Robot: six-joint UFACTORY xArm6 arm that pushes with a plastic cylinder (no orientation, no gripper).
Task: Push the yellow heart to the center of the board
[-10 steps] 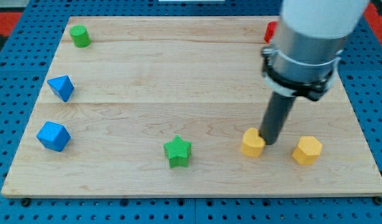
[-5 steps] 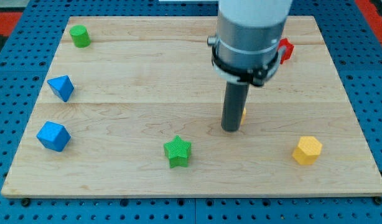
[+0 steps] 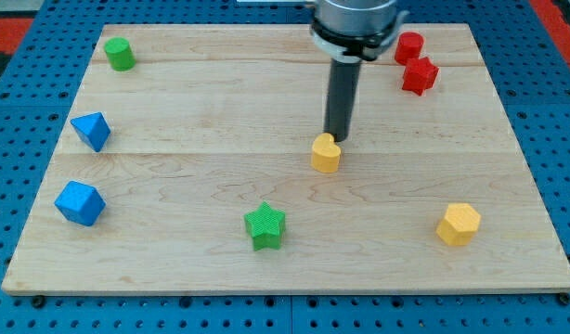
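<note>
The yellow heart (image 3: 326,153) lies near the middle of the wooden board (image 3: 174,186), slightly right of centre. My tip (image 3: 338,139) stands just above and right of it in the view, touching or almost touching its upper edge. The dark rod rises from there to the arm at the view's top.
A yellow hexagon (image 3: 459,224) sits at lower right. A green star (image 3: 265,226) is below centre. A red cylinder (image 3: 409,46) and a red star-like block (image 3: 420,75) are at upper right. Two blue blocks (image 3: 91,130) (image 3: 79,202) are at left, a green cylinder (image 3: 120,54) at upper left.
The yellow heart has been pushed from the lower right up and left toward the middle. My tip moved with it, then drew back to just above the heart.
</note>
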